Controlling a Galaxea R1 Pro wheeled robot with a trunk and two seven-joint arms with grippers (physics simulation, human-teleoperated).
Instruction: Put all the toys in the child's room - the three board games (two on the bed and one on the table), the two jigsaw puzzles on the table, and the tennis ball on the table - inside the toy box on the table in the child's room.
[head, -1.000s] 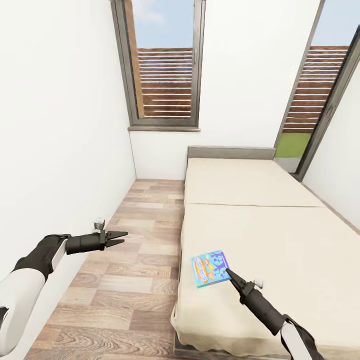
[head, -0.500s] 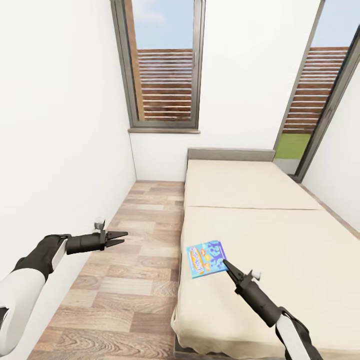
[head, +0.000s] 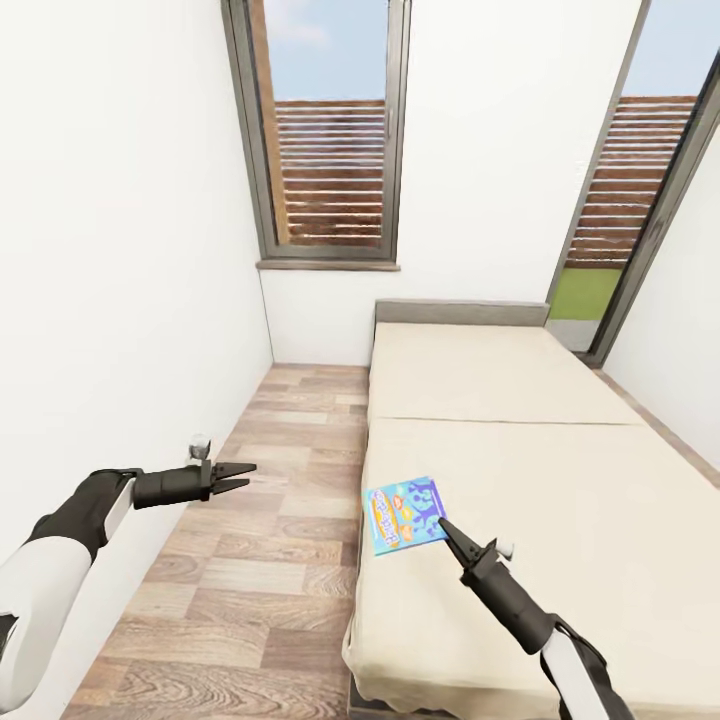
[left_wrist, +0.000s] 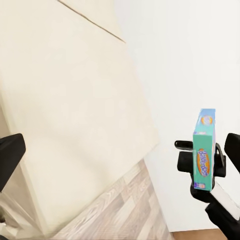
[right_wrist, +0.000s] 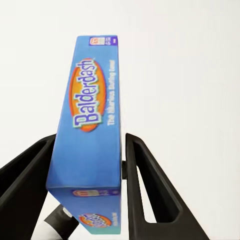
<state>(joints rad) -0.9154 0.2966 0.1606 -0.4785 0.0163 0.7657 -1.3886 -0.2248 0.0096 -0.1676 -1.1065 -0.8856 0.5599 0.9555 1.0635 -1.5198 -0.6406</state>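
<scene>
Small flat teal-blue board game (head: 405, 514), glossy printed cardboard, held well above the smooth cream mattress of the bed (head: 560, 470), near its edge by the wood-plank floor (head: 260, 520). Right gripper (head: 444, 526), black tapered fingers, clamped on box's corner. Left gripper (head: 243, 476) over floor, fingers wide apart, holding nothing. Vs 1 s ago: box & right arm shifted up and left.

The small blue board game (right_wrist: 87, 150) has the word "Balderdash" on its long side, in big blue letters on an orange oval. The smaller words beside it are too blurry to read.
</scene>
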